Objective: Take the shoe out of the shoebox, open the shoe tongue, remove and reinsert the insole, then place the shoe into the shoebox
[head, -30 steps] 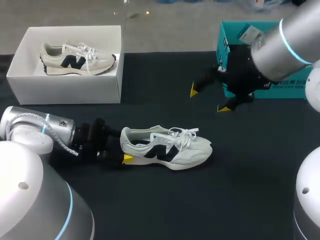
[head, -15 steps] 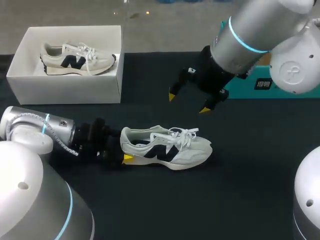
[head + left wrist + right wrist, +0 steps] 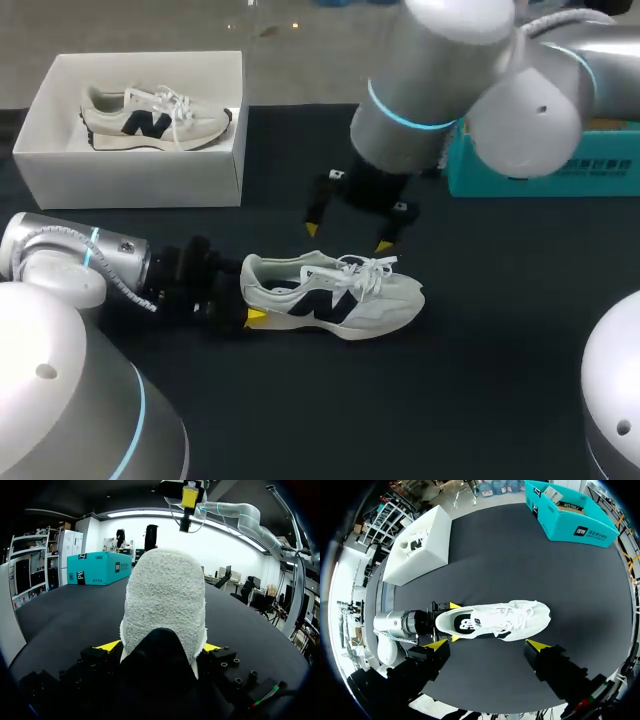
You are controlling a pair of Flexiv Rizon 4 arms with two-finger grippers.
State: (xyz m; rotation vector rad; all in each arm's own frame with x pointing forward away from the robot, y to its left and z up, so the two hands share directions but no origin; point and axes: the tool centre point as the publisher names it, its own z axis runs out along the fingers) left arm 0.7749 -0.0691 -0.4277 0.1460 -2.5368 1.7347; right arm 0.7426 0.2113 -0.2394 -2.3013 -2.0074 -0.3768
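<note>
White shoe (image 3: pixel 335 292), heel clamped in left gripper (image 3: pixel 252 312), right gripper (image 3: pixel 348 238) spread open above its laces

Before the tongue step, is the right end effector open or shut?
Open: the right end effector has its yellow tips wide apart above the shoe.

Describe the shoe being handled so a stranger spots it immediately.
On the black table, look from the white shoebox toward the table's middle. The shoe lies there on its sole, heel pinched by the left hand; its twin sits inside the box, untouched.
</note>
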